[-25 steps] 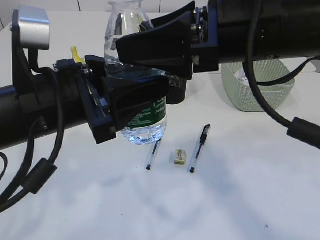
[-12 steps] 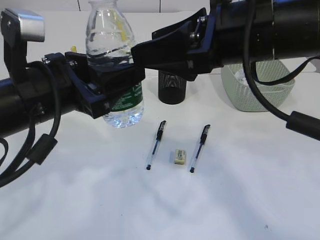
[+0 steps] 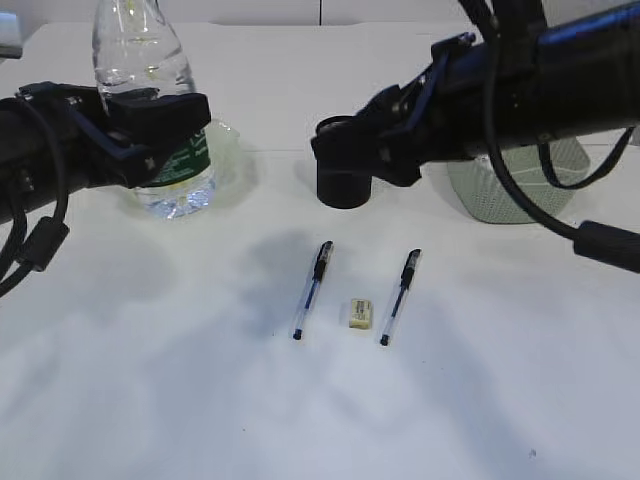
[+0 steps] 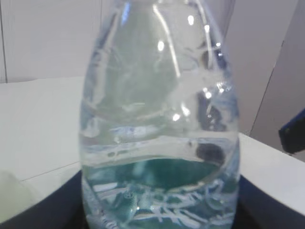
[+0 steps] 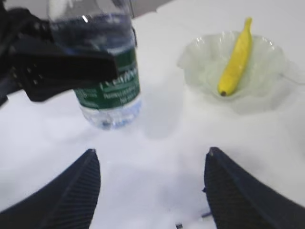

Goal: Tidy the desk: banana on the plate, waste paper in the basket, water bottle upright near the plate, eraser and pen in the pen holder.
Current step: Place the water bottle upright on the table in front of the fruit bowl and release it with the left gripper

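Clamped around the water bottle (image 3: pixel 150 130) at its dark green label is the left gripper (image 3: pixel 165 125), and the bottle is held upright with its base well above the white table (image 3: pixel 150 400), just beside the plate (image 5: pixel 236 67). The banana (image 5: pixel 234 57) is seen lying in that wavy glass dish. The right gripper (image 5: pixel 150 191) is held empty above the table, its two fingers spread wide apart. The pen holder (image 3: pixel 343 180) is partly hidden behind the right arm, and the basket (image 3: pixel 515 185) is seen behind it at the right. Two pens (image 3: pixel 312 290) are laid near the middle, with the eraser (image 3: pixel 360 313) placed between them.
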Available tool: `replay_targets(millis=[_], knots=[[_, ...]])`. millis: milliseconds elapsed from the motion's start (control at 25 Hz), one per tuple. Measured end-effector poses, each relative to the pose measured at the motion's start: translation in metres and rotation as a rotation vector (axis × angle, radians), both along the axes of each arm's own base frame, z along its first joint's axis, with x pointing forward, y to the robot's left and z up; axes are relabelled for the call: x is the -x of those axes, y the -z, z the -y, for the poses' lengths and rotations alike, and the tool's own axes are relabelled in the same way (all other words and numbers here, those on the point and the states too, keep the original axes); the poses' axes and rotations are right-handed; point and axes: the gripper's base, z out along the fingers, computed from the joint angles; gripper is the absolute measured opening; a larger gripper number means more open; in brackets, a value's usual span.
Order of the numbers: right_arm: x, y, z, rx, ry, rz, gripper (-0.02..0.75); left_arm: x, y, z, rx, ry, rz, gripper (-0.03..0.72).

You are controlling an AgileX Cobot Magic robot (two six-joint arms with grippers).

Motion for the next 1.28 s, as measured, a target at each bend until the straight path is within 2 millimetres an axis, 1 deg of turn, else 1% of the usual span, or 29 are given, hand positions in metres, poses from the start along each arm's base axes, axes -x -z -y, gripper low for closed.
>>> replay_targets(millis=[160, 280, 320, 520, 680, 800, 920, 1160, 1280], knots=[[0.0, 0.013, 0.009, 0.127, 0.071, -0.105, 0.505, -0.005, 0.004, -0.009, -0.036, -0.042, -0.033, 0.415], [-0.001, 0.022, 0.019, 0.243, 0.151, -0.175, 0.505, -0.006, 0.01, -0.011, -0.074, -0.063, -0.074, 0.415], [-0.002, 0.023, 0.024, 0.306, 0.179, -0.184, 0.505, -0.006, 0.011, -0.011, -0.085, -0.067, -0.083, 0.415], [-0.005, 0.019, 0.045, 0.521, 0.335, -0.245, 0.505, -0.007, 0.015, -0.012, -0.116, -0.083, -0.116, 0.415], [-0.005, 0.017, 0.057, 0.661, 0.386, -0.255, 0.505, -0.01, 0.017, -0.011, -0.117, -0.081, -0.068, 0.415], [-0.004, 0.018, 0.059, 0.679, 0.397, -0.273, 0.505, -0.015, 0.023, -0.006, -0.08, -0.05, 0.003, 0.415], [-0.004, 0.017, 0.059, 0.671, 0.408, -0.28, 0.505, -0.021, 0.037, -0.003, -0.058, -0.038, 0.043, 0.407], [-0.002, 0.018, 0.06, 0.677, 0.415, -0.306, 0.505, -0.034, 0.076, -0.004, -0.094, -0.096, -0.047, 0.407], [-0.002, 0.018, 0.06, 0.679, 0.415, -0.308, 0.505, -0.037, 0.087, -0.004, -0.105, -0.107, -0.081, 0.407]])
